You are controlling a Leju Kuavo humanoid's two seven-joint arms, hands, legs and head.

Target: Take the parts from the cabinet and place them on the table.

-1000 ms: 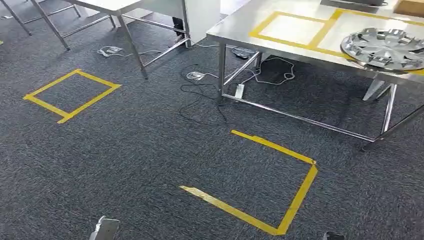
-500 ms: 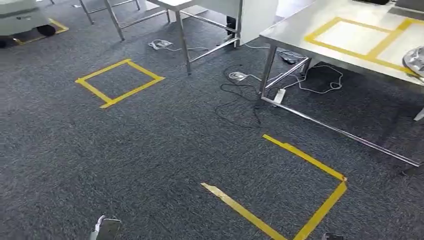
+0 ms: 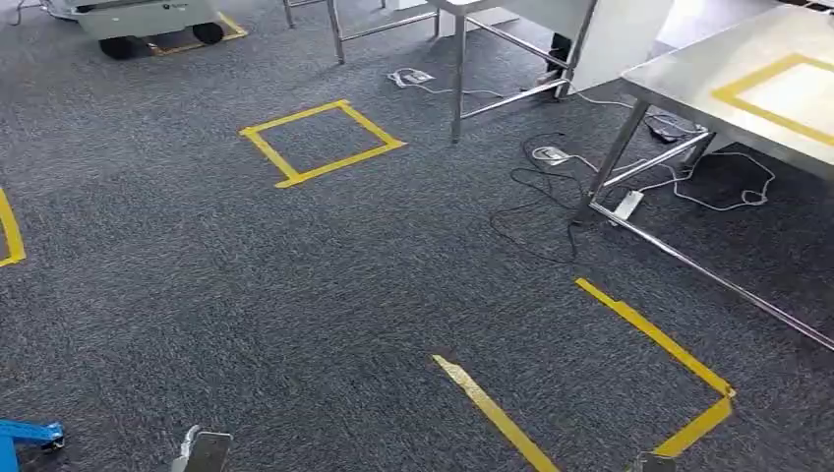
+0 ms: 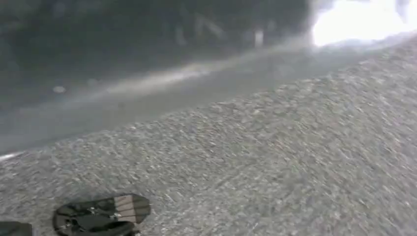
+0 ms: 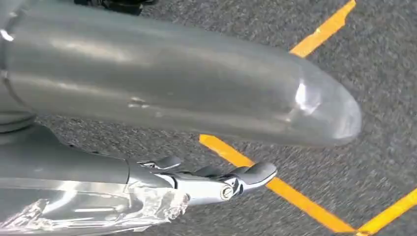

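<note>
No part lies within the frames. The steel table (image 3: 703, 84) with a yellow tape rectangle (image 3: 787, 93) on its top stands at the right in the head view. My left hand (image 3: 203, 453) hangs low at the picture's bottom edge; its dark fingers (image 4: 101, 216) hold nothing above the blurred carpet. My right hand (image 3: 655, 463) also hangs low. In the right wrist view the right hand (image 5: 211, 181) has its fingers stretched out and apart, empty, over yellow floor tape (image 5: 275, 187).
Grey carpet carries a yellow tape square (image 3: 322, 143) and a larger tape outline (image 3: 669, 349). Cables and a power strip (image 3: 626, 205) lie under the table. A second table's legs (image 3: 458, 74) stand behind. A wheeled cart (image 3: 148, 20) is far left, a blue frame (image 3: 25, 438) near left.
The camera has turned left, so the whole scene has slid right. The silver wheel cover on the table has left the picture; the cart and the blue frame have come in.
</note>
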